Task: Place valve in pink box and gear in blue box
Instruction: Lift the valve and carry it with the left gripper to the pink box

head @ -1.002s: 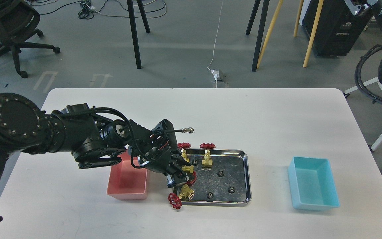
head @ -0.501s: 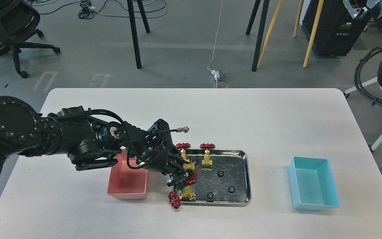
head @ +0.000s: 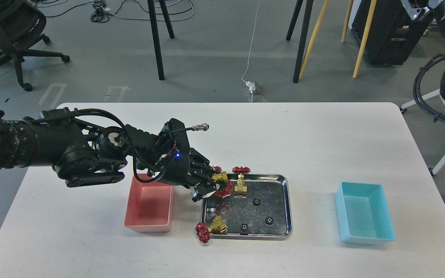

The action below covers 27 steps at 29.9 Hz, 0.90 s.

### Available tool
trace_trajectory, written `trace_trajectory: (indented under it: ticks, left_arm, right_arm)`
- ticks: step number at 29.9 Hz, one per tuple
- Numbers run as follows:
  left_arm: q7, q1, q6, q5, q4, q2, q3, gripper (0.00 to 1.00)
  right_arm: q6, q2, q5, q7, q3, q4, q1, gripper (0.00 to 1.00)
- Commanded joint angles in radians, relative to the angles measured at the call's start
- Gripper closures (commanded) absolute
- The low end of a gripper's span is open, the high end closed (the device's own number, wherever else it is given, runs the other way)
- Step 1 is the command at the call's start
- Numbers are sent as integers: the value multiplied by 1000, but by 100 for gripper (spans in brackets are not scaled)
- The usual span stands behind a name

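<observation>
My left gripper (head: 215,184) is shut on a brass valve (head: 221,178) with a red handwheel and holds it a little above the left end of the steel tray (head: 289,208). A second valve (head: 241,181) lies at the tray's back. A third valve (head: 211,227) lies on the tray's front left rim, its handwheel hanging over the edge. A fourth valve (head: 217,168) is mostly hidden behind the gripper. Four black gears (head: 257,201) (head: 269,220) (head: 244,227) lie in the tray. The pink box (head: 149,204) stands left of the tray and shows nothing inside. The blue box (head: 363,212) stands to the right, also with nothing inside.
The white table (head: 307,139) has a rounded far edge. A thin cable with a metal plug (head: 200,126) sticks out from my left wrist. Stand legs, a black chair (head: 10,34) and other equipment stand on the floor beyond the table.
My left gripper has closed on a valve at the tray's left side and lifted it up and back, off the tray. The arm has moved mostly upward.
</observation>
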Motion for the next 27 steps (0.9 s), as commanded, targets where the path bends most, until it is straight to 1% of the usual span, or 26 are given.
trace_trajectory:
  ticks: [1, 2, 4, 8, 10, 12, 19, 23, 27]
  left_arm:
    - [0, -42, 1, 13, -124, 133, -21, 92]
    - [0, -54, 1, 19, -163, 174, -23, 92]
    - [0, -61, 1, 45, -195, 237, -24, 92]
    - [0, -38, 1, 128, -198, 311, -18, 92]
    - [0, 1, 4, 150, -201, 341, -21, 92]
    - [0, 42, 6, 168, -195, 354, -29, 92]
    - [0, 123, 18, 197, -172, 383, -43, 91]
    - [0, 151, 41, 202, -132, 383, -41, 91]
    - [0, 163, 41, 202, -105, 383, -43, 91]
  right_arm:
    - [0, 0, 0, 0, 0, -1, 0, 0]
    - [0, 0, 0, 0, 0, -1, 2, 0]
    - [0, 0, 0, 0, 1, -1, 2, 0]
    - [0, 0, 0, 0, 4, -1, 2, 0]
    - [0, 0, 0, 0, 4, -1, 2, 0]
    - [0, 0, 0, 0, 6, -1, 2, 0]
    - [0, -2, 0, 0, 6, -1, 2, 0]
    - [0, -2, 0, 0, 6, -1, 2, 0]
    - [0, 0, 0, 0, 8, -1, 0, 0]
